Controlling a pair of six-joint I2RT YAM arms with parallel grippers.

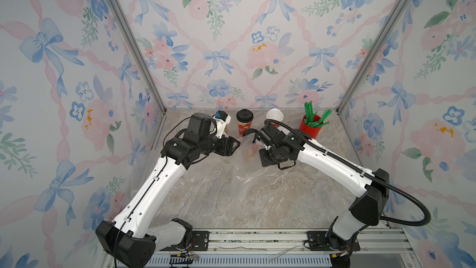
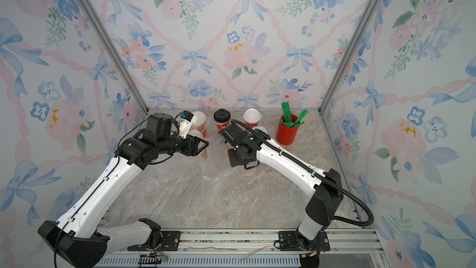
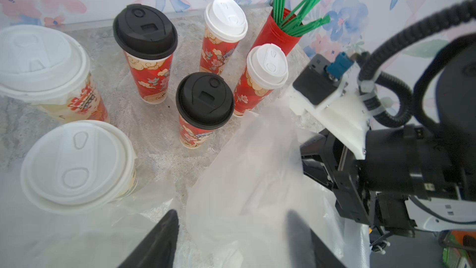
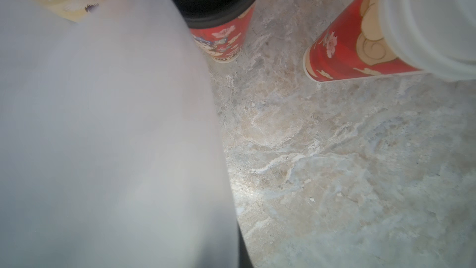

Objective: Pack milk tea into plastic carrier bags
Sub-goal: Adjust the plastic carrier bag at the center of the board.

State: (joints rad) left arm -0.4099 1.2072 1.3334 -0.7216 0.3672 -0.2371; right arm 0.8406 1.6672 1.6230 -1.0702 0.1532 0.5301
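Note:
Six milk tea cups stand at the back of the marble table: two cream ones with white lids (image 3: 43, 73) (image 3: 77, 166), two red ones with black lids (image 3: 145, 47) (image 3: 204, 106), and two red ones with white lids (image 3: 224, 29) (image 3: 265, 73). A clear plastic carrier bag (image 3: 252, 171) (image 1: 244, 166) rises crumpled between my grippers. The left gripper (image 3: 231, 238) (image 1: 235, 143) is open, its fingers (image 3: 159, 241) apart with bag film between them. The right gripper (image 1: 251, 135) is shut on the bag's edge; in the right wrist view the film (image 4: 103, 125) hides its jaws.
A plain red cup of green straws (image 1: 310, 127) (image 3: 278, 32) stands at the back right. More clear film (image 3: 64, 228) lies flat on the table near the cream cups. Floral walls close in three sides, and a metal rail (image 1: 257, 238) runs along the front.

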